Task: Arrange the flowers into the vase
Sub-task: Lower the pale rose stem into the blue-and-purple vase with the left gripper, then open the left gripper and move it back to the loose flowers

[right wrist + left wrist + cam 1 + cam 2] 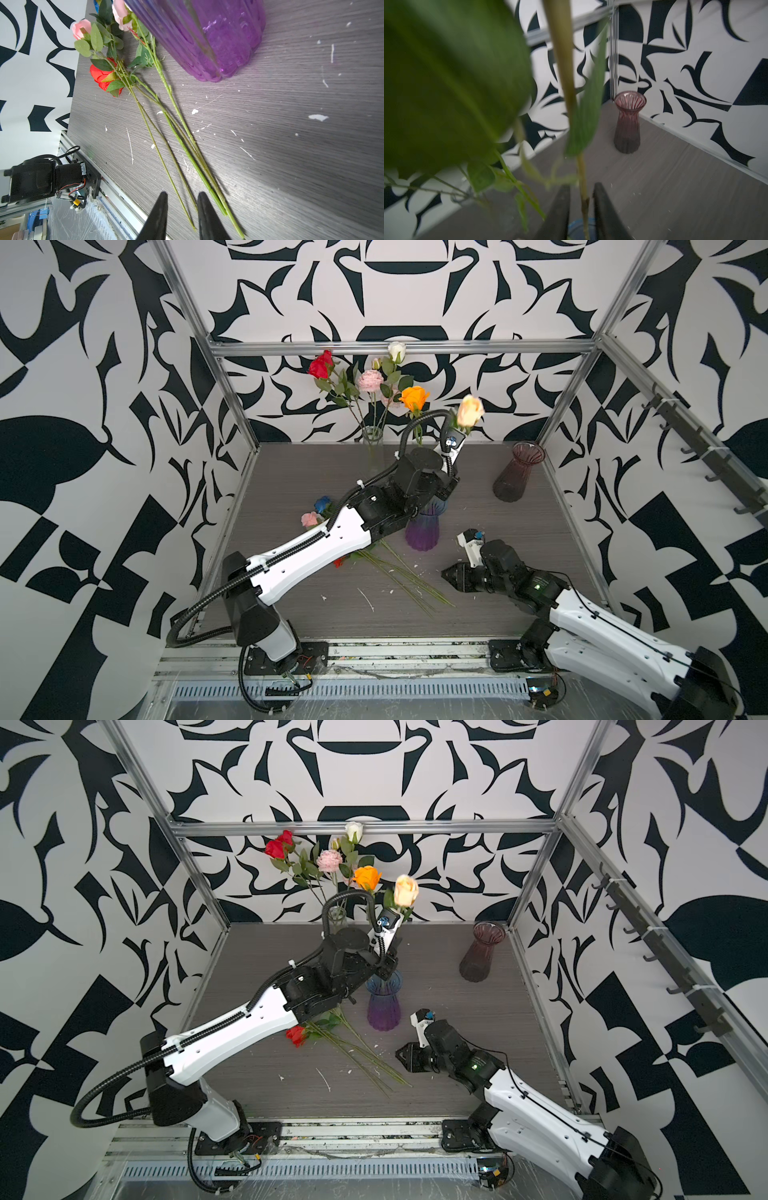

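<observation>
- In both top views the left arm stretches over the middle of the table (519, 531), wrist turned upward. The left gripper (451, 485) (388, 965) sits just above the mouth of the purple vase (422, 531), from which a peach rose (470, 410) stands up. The right arm is folded low, and the right gripper (446, 573) points toward the loose flowers (399, 572) lying on the table.
- Left wrist view: the left gripper's jaws stand apart on either side of the rose's stem (582, 172) without pinching it. The stem runs down into the vase.
- Right wrist view: the right gripper's jaws are slightly apart with nothing between them, low over the ends of the loose stems.
</observation>
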`<control>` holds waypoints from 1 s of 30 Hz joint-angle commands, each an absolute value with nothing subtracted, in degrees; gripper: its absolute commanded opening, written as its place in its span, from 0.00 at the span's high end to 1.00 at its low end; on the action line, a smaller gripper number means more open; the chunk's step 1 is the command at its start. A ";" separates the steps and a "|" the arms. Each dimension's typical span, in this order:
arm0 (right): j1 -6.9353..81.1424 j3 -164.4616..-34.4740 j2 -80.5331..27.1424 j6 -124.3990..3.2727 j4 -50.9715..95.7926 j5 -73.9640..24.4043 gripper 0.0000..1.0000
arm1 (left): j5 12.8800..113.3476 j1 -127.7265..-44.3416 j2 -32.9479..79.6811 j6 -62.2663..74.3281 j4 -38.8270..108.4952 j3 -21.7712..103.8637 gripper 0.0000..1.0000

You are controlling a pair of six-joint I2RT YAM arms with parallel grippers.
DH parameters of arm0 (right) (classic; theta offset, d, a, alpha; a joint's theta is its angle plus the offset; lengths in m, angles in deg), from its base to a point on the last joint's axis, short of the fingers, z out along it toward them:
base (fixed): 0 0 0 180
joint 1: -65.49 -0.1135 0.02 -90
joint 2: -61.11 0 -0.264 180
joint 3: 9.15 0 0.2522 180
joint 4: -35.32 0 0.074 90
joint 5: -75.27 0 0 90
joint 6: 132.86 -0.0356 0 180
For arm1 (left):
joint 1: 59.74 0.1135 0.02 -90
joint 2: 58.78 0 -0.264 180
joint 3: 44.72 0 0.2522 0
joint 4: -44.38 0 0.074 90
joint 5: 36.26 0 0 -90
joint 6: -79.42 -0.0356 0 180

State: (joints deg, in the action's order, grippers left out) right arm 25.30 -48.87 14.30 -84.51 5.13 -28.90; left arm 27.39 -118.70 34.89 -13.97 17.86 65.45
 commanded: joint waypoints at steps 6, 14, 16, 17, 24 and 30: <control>25.54 -49.02 15.57 -84.52 5.08 -28.53 0.71 | 25.31 -116.28 33.36 -7.11 10.35 65.73 0.44; 25.52 -49.26 13.86 -84.61 5.33 -28.77 0.71 | 24.19 -115.60 19.13 -0.29 13.52 48.30 0.38; 25.58 -49.40 12.78 -84.74 5.79 -29.14 0.71 | 24.35 -114.97 13.15 2.54 14.36 41.14 0.37; 25.59 -49.52 12.21 -84.87 5.98 -29.41 0.71 | 24.48 -114.57 10.35 4.12 14.51 37.93 0.37; 25.59 -50.87 6.61 -84.75 7.35 -30.84 0.71 | 25.66 -113.36 -6.20 15.13 13.39 17.35 0.37; 25.58 -52.07 1.43 -85.18 9.92 -32.11 0.72 | 27.60 -113.05 -11.59 22.50 14.12 6.35 0.42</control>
